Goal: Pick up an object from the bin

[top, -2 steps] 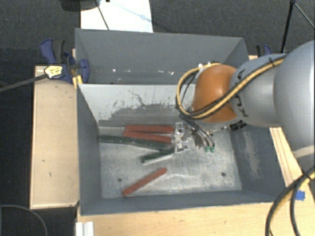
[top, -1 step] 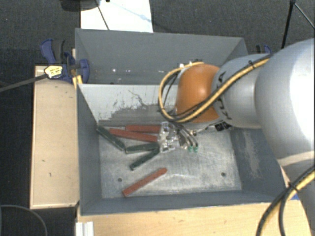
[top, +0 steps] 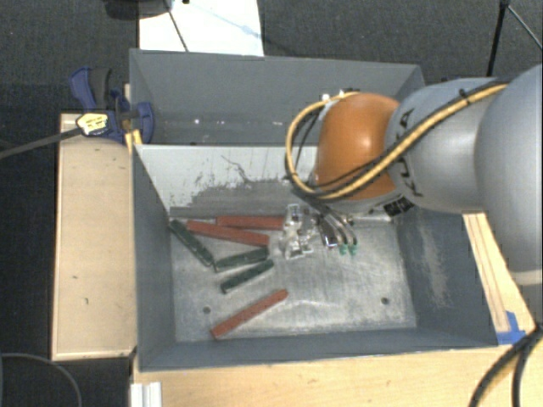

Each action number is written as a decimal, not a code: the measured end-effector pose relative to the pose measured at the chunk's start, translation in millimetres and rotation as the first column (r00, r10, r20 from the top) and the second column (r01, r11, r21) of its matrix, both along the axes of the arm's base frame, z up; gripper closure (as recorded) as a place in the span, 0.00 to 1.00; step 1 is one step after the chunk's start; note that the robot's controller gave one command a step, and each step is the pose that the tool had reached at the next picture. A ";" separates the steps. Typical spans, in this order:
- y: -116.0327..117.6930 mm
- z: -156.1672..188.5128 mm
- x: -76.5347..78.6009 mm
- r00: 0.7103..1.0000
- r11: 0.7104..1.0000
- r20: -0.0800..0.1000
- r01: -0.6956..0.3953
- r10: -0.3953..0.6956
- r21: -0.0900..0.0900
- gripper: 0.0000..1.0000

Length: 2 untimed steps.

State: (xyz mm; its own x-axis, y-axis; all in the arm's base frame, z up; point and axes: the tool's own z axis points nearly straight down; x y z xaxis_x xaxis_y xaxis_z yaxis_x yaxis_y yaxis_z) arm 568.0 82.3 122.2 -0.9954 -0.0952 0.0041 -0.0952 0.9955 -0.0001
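the nearest thing to me is a red-brown stick (top: 242, 222) lying almost level near the back of the bin's floor, its right end reaching just up to my jaws. a second red-brown stick (top: 236, 236) lies just below it and nearly parallel, its right end also close beside my jaws. my jaws are low over the floor, a little behind the middle of the bin (top: 365, 299), at the right end of this small heap. i cannot tell how far apart they stand, nor whether anything is between them.

to the left of the two sticks, a dark green stick (top: 192, 242) slants down and to the right, its upper end near the left wall. below the red-brown pair lie two more dark green sticks (top: 246, 270), close together and tilted up to the right, the upper one ending just left of my jaws. well apart from the heap, toward the front, a third red-brown stick (top: 249, 313) lies alone on the scratched floor, slanting up to the right.

above my jaws sits my orange cover (top: 356, 142), with yellow-and-black cables (top: 294, 147) looping round its left side.
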 end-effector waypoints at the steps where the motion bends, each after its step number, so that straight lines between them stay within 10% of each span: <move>1: 57.5 -44.4 -1.0 0.988 0.988 0.015 0.156 -0.156 0.002 0.00; 2: 59.8 -44.8 -1.1 0.988 0.988 0.019 0.152 -0.152 0.009 1.00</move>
State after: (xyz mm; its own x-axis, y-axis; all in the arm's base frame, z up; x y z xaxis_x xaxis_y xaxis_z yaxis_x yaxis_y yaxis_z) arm 566.9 142.2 77.4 -0.9982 0.0573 -0.0160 0.0572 0.9983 0.0070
